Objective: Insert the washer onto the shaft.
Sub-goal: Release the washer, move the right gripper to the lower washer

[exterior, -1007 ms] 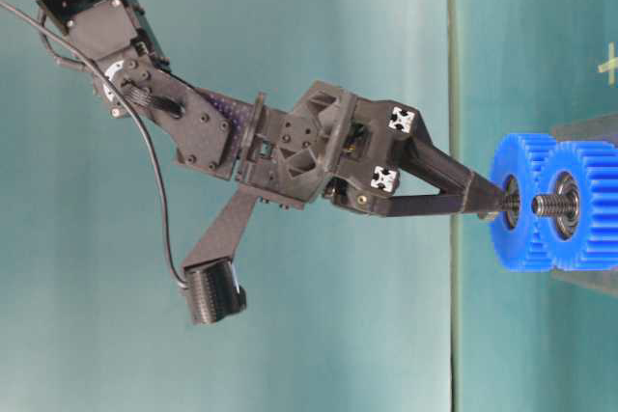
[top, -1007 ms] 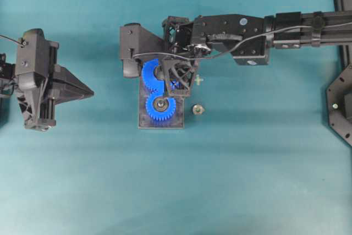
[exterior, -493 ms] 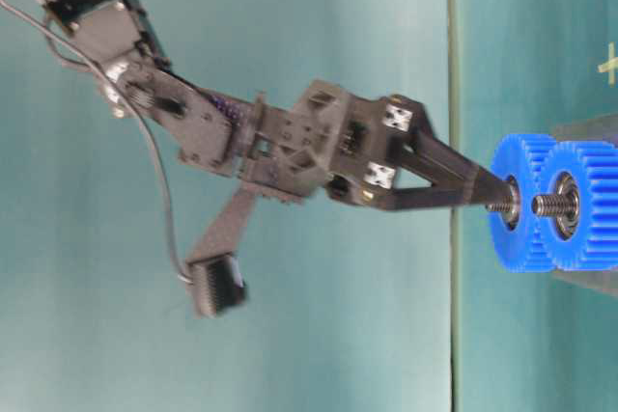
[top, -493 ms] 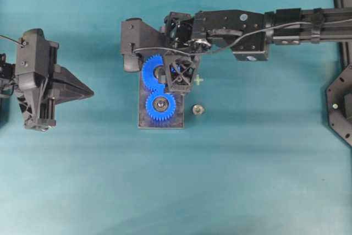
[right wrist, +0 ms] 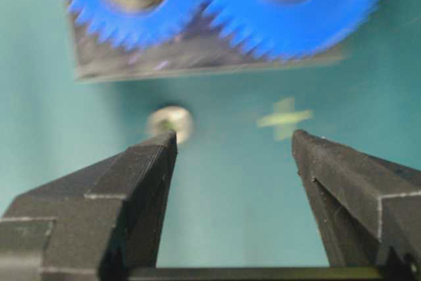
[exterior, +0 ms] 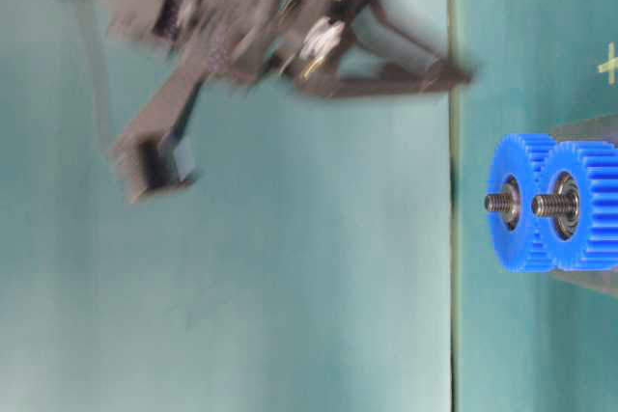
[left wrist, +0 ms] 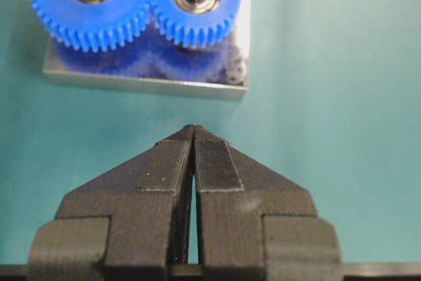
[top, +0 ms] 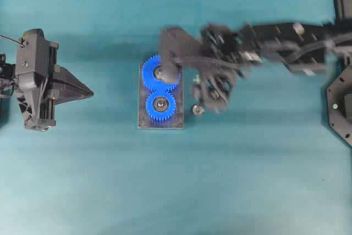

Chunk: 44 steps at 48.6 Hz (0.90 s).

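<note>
My right tool (right wrist: 233, 146) empty, jaws apart; left tool (left wrist: 194, 137) together. Small silver metal washer (right wrist: 170, 123) beyond left fingertip: off-centre closing could flick it away.

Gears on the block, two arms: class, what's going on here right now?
The right gripper is open and empty, blurred with motion, above the table beside the two blue gears. A small metal nut lies loose on the table next to the block. The left gripper is shut, parked off to the side.
</note>
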Available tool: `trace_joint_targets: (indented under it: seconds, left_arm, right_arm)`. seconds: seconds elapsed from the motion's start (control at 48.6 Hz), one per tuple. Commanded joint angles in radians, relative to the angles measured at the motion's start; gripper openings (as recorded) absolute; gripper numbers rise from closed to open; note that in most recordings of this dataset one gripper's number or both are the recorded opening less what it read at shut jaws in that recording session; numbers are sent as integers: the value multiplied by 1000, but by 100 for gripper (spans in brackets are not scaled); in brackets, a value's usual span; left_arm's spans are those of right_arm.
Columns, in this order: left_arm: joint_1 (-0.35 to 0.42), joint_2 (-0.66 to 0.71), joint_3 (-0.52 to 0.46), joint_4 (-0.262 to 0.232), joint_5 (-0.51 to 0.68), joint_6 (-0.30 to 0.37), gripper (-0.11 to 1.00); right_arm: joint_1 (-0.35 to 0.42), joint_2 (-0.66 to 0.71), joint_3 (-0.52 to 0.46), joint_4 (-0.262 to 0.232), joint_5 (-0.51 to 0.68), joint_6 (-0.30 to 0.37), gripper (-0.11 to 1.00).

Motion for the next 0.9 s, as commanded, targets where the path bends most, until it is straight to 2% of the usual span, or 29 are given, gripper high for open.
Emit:
trace_joint_targets:
  seconds: [0.0,0.164,0.288,0.534,0.884]
  left_arm:
    - [-2,-6,-9,2,-8,-3,0]
    - [-3,-6,-9,2,-8,-3,0]
    - [-5,-6,-11,2,-6,-3,0]
    - [-5,-6,-9,2,-8,-3,0]
    - [-5,-6,-9,2,-6,-3,0]
  right_arm:
    - [26,-17,43,6,-83,49,76]
    - [51,34,106,9,-206,121,76]
    - [61,80,120,9,-262,140,76]
    - [66,141,118,8,-279,141,75]
    - [69,152,129,9,-278,143,75]
